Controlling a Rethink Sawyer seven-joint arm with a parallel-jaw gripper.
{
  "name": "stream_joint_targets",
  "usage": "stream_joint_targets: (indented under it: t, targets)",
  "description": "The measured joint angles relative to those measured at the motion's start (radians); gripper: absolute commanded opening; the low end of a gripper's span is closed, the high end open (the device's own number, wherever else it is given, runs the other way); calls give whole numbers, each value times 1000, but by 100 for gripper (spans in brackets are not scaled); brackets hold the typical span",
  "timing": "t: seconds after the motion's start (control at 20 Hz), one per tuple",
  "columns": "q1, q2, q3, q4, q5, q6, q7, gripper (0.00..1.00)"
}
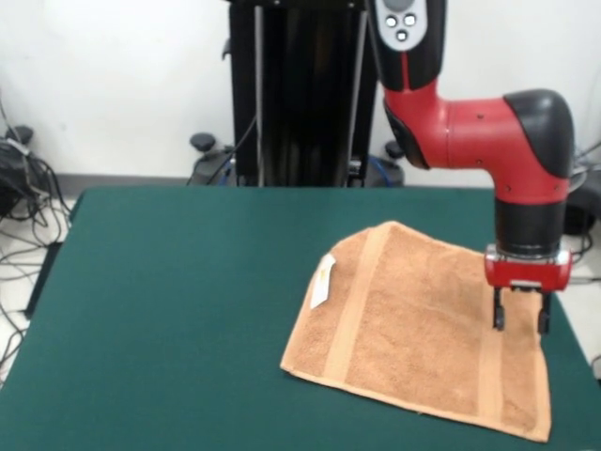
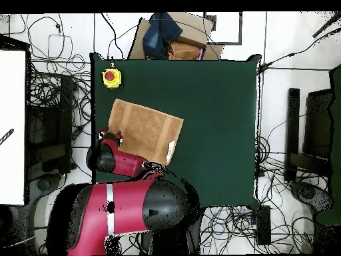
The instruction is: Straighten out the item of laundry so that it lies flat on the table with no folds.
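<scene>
A: Where's the towel (image 1: 423, 338)?

B: On the table (image 1: 169, 310), toward the front view's right side and near the camera-side edge. It looks spread out in one layer, skewed to the table edges, both woven bands showing, white tag (image 1: 322, 280) on its left edge. I see no real fold, only perhaps a slight lift along the near hem.

A: And the gripper (image 1: 520, 320)?

B: It hangs over the towel's right edge, near the far right corner. Fingers point down, fully open, with nothing between them. I can't tell from either view whether the tips touch the cloth.

A: So what could go wrong?

B: I'd judge the job nearly done, so the main risk is undoing it. If the tips rest on the terry and the arm moves sideways, the loops could catch and drag that corner, raising a wrinkle or flipping it over.

A: Anything else?

B: If the fingers close while low, they could pinch up a ridge of cloth. Also, the towel's near right corner sits close to the table's edge; a pull that way might send it hanging off. A straight lift clear seems safest.

A: The overhead?

B: The arm covers that side of the towel, so no help.
</scene>
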Motion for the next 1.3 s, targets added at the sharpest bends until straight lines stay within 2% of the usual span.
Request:
stream_joint_targets:
  t: [0.35, 0.6, 0.8, 0.9, 1.3]
  targets:
    - [-6, -3, 0, 5, -16, 0, 0, 100]
    - [-8, -51, -22, 67, -24, 0, 0, 100]
    - [-33, -97, -47, 116, -80, 0, 0, 100]
    - [-77, -122, -71, 137, -152, 0, 0, 100]
    - [-147, -123, -121, 139, -236, 0, 0, 100]
